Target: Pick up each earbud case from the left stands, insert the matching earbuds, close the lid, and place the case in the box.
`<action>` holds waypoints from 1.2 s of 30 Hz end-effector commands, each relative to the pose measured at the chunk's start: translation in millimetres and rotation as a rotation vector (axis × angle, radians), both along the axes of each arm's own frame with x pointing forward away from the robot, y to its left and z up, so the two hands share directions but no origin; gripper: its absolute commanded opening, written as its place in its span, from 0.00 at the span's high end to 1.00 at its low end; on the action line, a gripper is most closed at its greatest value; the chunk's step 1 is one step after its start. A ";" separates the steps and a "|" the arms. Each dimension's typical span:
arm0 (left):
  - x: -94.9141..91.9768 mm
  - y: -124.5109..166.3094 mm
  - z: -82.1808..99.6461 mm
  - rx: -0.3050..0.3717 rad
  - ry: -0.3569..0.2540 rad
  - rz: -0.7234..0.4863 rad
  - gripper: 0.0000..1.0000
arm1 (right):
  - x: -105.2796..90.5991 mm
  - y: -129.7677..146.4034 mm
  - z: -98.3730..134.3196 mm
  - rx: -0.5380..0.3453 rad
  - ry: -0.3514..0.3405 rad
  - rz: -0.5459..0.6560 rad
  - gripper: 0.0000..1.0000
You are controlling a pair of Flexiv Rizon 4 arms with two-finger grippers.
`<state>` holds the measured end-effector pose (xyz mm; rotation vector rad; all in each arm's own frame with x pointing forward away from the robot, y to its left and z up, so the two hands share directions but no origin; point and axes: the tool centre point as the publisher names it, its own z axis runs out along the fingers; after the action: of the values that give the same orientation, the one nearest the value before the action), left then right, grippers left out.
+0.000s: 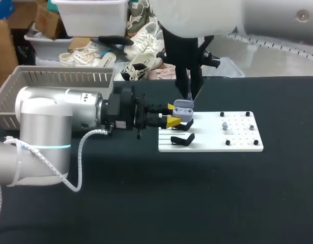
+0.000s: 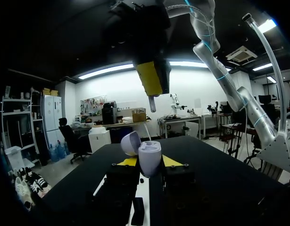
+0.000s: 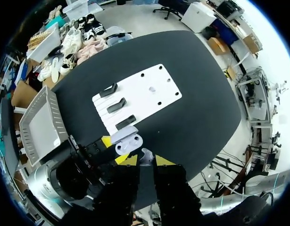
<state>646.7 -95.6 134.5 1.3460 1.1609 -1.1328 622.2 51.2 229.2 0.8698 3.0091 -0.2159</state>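
Note:
A lavender earbud case with its lid open is held over the near left part of the white board. My left gripper is shut on its body from both sides. In the left wrist view the case stands upright between the yellow tips, its lid tipped back. My right gripper hangs just above it, shut on a pale earbud. The right wrist view looks down past that earbud into the open case.
Black stands sit on the board's left part. Small earbuds and black pegs lie on its right part. A grey slatted box stands at the table's back left. My left arm's thick body spans the left side.

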 end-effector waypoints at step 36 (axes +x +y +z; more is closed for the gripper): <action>-0.2 0.0 -0.5 -0.002 -0.001 0.002 1.00 | 0.9 1.0 -9.9 0.028 -0.031 -0.391 1.00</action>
<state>646.7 -95.6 134.5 1.3460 1.1611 -1.1328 623.4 53.9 220.0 1.4348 2.7943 -0.1593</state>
